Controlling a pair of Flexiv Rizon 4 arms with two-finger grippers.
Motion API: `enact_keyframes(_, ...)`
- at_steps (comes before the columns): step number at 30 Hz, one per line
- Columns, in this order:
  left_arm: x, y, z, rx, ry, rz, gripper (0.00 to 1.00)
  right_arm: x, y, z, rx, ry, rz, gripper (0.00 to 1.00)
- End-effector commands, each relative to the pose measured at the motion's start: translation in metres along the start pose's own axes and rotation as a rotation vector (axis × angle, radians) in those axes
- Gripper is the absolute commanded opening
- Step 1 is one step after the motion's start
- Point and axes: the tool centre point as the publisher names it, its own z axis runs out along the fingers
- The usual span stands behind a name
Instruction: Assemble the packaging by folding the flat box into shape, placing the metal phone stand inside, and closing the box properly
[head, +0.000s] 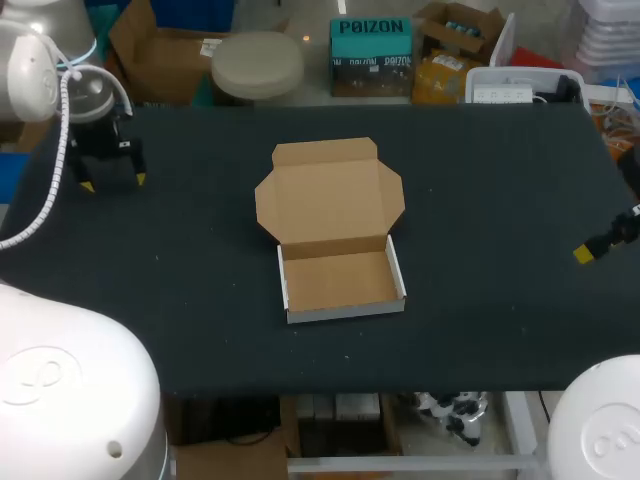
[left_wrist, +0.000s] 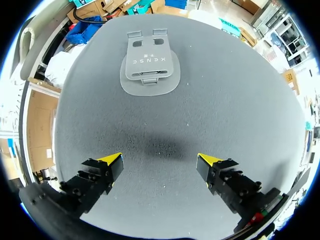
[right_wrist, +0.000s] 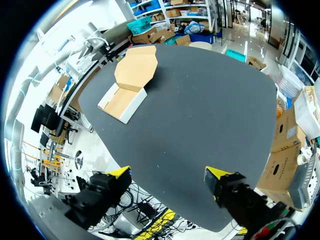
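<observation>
Left claw (left_wrist: 159, 161) is hovering wide open and empty over the surface (left_wrist: 240, 110), the metal phone stand (left_wrist: 149, 65) lying flat at its twelve o'clock. Right claw (right_wrist: 167, 173) is gaping empty at the surface's three o'clock edge. Cardboard box (head: 338, 280) is sitting mid-surface, formed, lid (head: 330, 195) open. Folding looks finished; the next move is calling for the left claw closing on the stand.

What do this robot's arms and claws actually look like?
The left arm and right arm are smooth, rounded white shells. A coiled white cable runs along the left one. The left gripper and right gripper each have two blocky black fingers ending in bright yellow tips.
</observation>
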Motion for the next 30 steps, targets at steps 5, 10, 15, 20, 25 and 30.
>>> enact_keyframes(5, 0.000, -0.012, 0.005, 0.006, -0.019, -0.001, 1.00, 0.000, 0.000, -0.002, 0.003, 0.002, 0.001, 1.00)
enact_keyframes(10, -0.002, -0.023, 0.006, 0.008, -0.023, -0.010, 1.00, 0.000, 0.000, -0.002, 0.003, 0.002, 0.001, 1.00)
enact_keyframes(15, -0.004, -0.034, 0.009, 0.000, -0.016, -0.015, 1.00, 0.000, 0.000, -0.002, 0.003, 0.002, 0.001, 1.00)
enact_keyframes(20, -0.006, -0.045, 0.012, -0.009, -0.005, -0.024, 1.00, 0.000, 0.000, -0.002, 0.003, 0.002, 0.001, 1.00)
enact_keyframes(25, -0.006, -0.051, 0.015, -0.015, -0.001, -0.029, 1.00, 0.000, 0.000, -0.002, 0.003, 0.002, 0.001, 1.00)
enact_keyframes(30, -0.007, -0.058, 0.017, -0.021, -0.002, -0.031, 1.00, 0.000, 0.000, -0.002, 0.003, 0.002, 0.001, 1.00)
